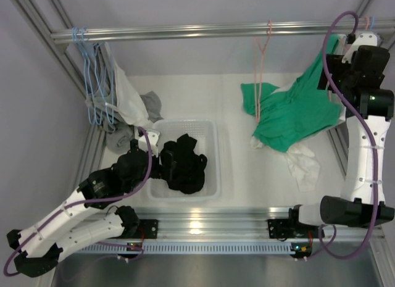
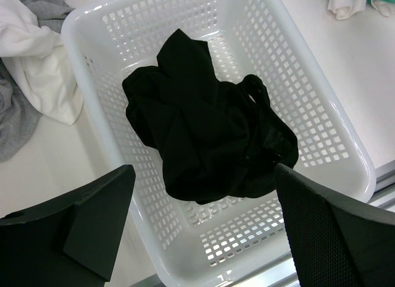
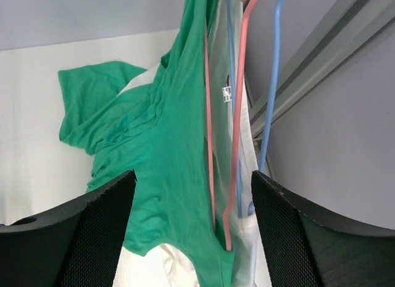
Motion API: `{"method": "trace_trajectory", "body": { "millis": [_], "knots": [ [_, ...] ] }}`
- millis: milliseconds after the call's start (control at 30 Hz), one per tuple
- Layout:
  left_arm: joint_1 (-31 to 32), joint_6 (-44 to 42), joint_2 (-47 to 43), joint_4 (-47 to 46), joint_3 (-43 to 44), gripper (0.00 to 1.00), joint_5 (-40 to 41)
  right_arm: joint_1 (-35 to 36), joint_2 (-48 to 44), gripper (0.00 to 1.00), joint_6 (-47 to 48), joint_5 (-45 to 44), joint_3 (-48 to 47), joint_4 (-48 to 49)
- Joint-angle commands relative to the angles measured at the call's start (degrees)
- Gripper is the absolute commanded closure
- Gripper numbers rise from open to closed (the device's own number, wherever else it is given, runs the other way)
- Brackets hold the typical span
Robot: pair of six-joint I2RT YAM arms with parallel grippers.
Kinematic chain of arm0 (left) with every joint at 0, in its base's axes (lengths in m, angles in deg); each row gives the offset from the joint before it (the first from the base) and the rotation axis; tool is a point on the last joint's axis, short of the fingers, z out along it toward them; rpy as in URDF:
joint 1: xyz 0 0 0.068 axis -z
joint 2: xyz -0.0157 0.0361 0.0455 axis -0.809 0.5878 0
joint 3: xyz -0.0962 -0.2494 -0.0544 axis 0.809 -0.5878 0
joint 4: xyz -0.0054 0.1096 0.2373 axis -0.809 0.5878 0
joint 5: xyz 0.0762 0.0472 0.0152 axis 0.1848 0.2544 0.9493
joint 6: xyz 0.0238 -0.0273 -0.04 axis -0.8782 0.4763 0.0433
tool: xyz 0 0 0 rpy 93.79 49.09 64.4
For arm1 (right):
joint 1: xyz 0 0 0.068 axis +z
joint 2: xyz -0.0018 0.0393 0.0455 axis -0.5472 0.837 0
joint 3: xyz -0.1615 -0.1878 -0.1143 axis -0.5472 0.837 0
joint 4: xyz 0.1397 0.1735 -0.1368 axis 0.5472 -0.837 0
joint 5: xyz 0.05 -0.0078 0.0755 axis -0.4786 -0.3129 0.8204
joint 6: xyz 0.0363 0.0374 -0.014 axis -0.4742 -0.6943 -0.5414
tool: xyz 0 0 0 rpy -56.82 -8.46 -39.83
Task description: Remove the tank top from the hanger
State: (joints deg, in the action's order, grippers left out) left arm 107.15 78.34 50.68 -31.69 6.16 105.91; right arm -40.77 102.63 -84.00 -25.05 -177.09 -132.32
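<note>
Up at the right end of the overhead rail (image 1: 185,32), the right arm stands tall from its base, forearm raised and wrist turned toward the hanging clothes. The right gripper (image 3: 192,194) has its fingers spread wide, closed on nothing. Between them, untouched, hang the green tank top (image 3: 166,163) and the wires of a pink hanger (image 3: 237,114) and a blue hanger (image 3: 271,83). The tank top is still hung from that end of the rail, its lower part trailing away from the rail across the table.

Well forward of the rail's left half, the left arm lies low and folded, elbow back. The left gripper (image 2: 203,176) is fully spread over a white laundry basket (image 2: 80,28) holding a crumpled black garment (image 2: 203,133).
</note>
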Motion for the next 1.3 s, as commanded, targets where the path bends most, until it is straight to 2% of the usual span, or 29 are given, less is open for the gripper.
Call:
{"method": "trace_trajectory", "body": {
  "millis": [0,400,467,533,600,633,700,733,800,833,867,1100,1267],
  "knots": [
    [-0.1,-0.6,0.2,-3.3,-0.3,0.01,0.4,0.7,2.1,0.26,0.2,-0.2,-1.6,2.1],
    [-0.1,-0.7,0.5,-3.3,-0.4,0.01,0.4,0.7,6.8,0.28,0.6,-3.9,-2.0,2.2],
    [-0.1,-0.8,0.5,-3.3,-0.4,0.01,0.3,0.7,7.3,0.40,0.5,-3.5,-1.7,2.2],
    [-0.1,-0.7,0.5,-3.3,-0.4,0.01,0.2,0.7,7.5,0.57,0.6,-1.5,-1.4,2.2],
    [-0.1,-0.7,0.5,-3.3,-0.5,0.01,0.2,0.6,7.8,0.61,0.5,0.3,-1.4,2.6],
    [-0.1,-0.7,0.5,-3.3,-0.5,0.01,0.2,0.5,7.7,0.69,0.3,0.8,-1.2,2.9],
    [-0.1,-0.8,0.5,-3.3,-0.5,0.01,0.2,0.3,7.5,0.71,0.1,2.8,-0.5,4.6],
    [-0.1,-0.8,0.4,-3.3,-0.5,0.01,0.2,0.3,7.3,0.77,-0.1,3.3,-0.2,5.4],
    [-0.1,-0.7,0.5,-3.3,-0.5,0.01,0.2,0.3,6.8,0.82,-0.5,5.7,1.2,7.7],
    [-0.1,-0.8,0.5,-3.3,-0.6,0.01,0.1,0.3,6.3,0.96,-0.8,6.0,1.8,8.5],
    [-0.1,-0.8,0.5,-3.3,-0.6,0.01,0.0,0.3,5.7,1.00,-1.2,5.9,2.3,9.4],
    [-0.1,-1.0,1.8,-3.3,-0.6,0.01,-0.5,0.3,0.0,1.00,-2.8,12.1,9.3,19.6],
    [-0.1,-0.9,1.6,-3.3,-0.6,0.01,-0.2,0.3,-3.5,1.00,-4.9,13.0,11.3,24.9]
  ]
}}
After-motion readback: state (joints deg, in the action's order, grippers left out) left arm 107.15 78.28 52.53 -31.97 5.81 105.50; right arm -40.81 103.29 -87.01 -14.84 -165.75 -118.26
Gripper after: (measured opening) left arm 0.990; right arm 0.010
